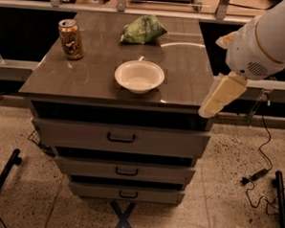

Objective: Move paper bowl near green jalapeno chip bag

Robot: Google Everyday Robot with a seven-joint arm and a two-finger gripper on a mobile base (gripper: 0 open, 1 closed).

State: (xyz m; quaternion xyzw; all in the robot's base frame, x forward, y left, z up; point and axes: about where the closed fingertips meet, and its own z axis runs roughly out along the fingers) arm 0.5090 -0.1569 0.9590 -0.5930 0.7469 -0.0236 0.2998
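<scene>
My gripper (pixel 221 97) hangs just off the right edge of the table (pixel 77 79), near its front corner, tilted down and to the left. It touches nothing on the top, and it is wide open.

The paper bowl (pixel 139 76) sits upright toward the front middle of the table, well apart from my gripper, with only bare tabletop between us. The green jalapeno chip bag (pixel 143 28) lies straight behind the bowl at the back edge, and a stretch of bare top separates the two. A drink can (pixel 70 39) stands upright at the back left, well clear of both.

Under the top are three drawers (pixel 121 138). On the speckled floor a blue tape cross (pixel 123 219) lies in front of them, and a black cable (pixel 262 156) trails below my arm.
</scene>
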